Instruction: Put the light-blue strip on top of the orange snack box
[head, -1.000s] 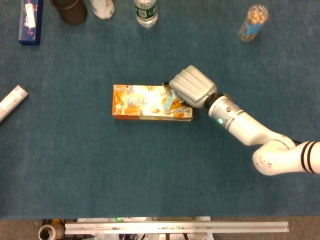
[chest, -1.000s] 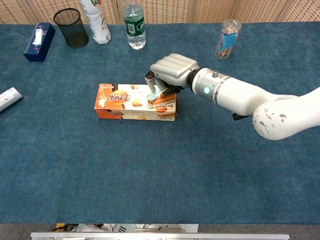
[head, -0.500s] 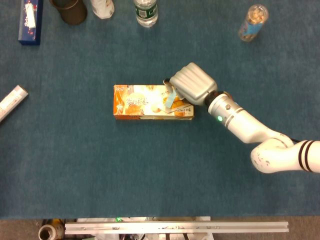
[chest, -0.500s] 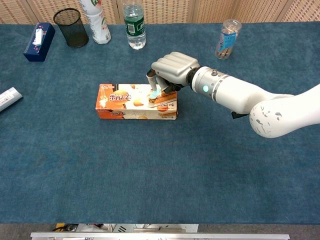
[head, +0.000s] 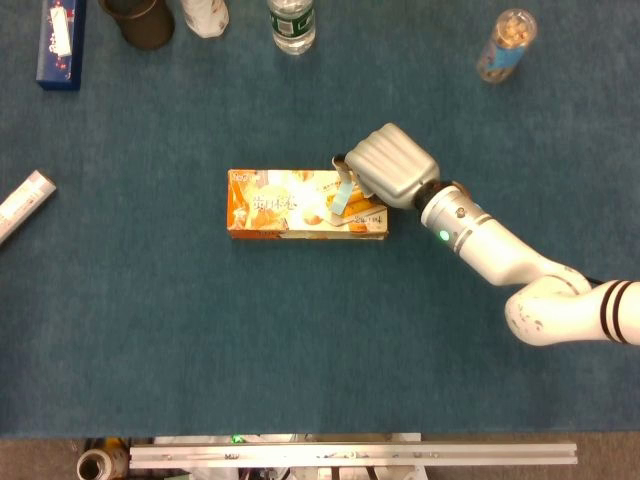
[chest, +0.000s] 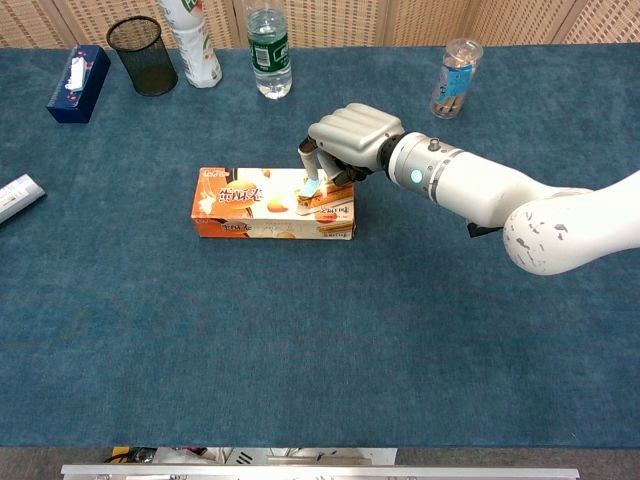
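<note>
Since the light-blue strip looks thin, light & floppy, right hand pinching its top end over the orange snack box seems the right hold.

- The orange rectangular cardboard snack box lies flat on its broad side near the middle of the table, its long axis running left to right. Its top face shows pale snack pictures and dark lettering.
- The light-blue narrow strip sits on the box's top face near its right end, lying crosswise to the box's length, its far end tilted up.
</note>
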